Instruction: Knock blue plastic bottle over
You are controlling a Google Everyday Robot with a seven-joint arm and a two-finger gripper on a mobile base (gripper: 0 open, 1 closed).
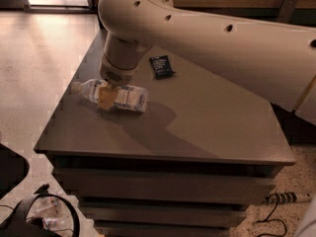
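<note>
The blue plastic bottle (127, 97) is clear with a pale cap and a blue-and-white label. It lies on its side on the grey table (207, 122) near the left edge, cap pointing left. My gripper (105, 96) hangs from the big white arm and is down on the bottle's middle, its yellowish tip covering part of the bottle.
A small dark blue flat packet (161, 66) lies on the table behind the bottle. The arm spans the upper right of the view. Black cables (44, 216) lie on the floor at lower left, and a power strip (286, 198) at lower right.
</note>
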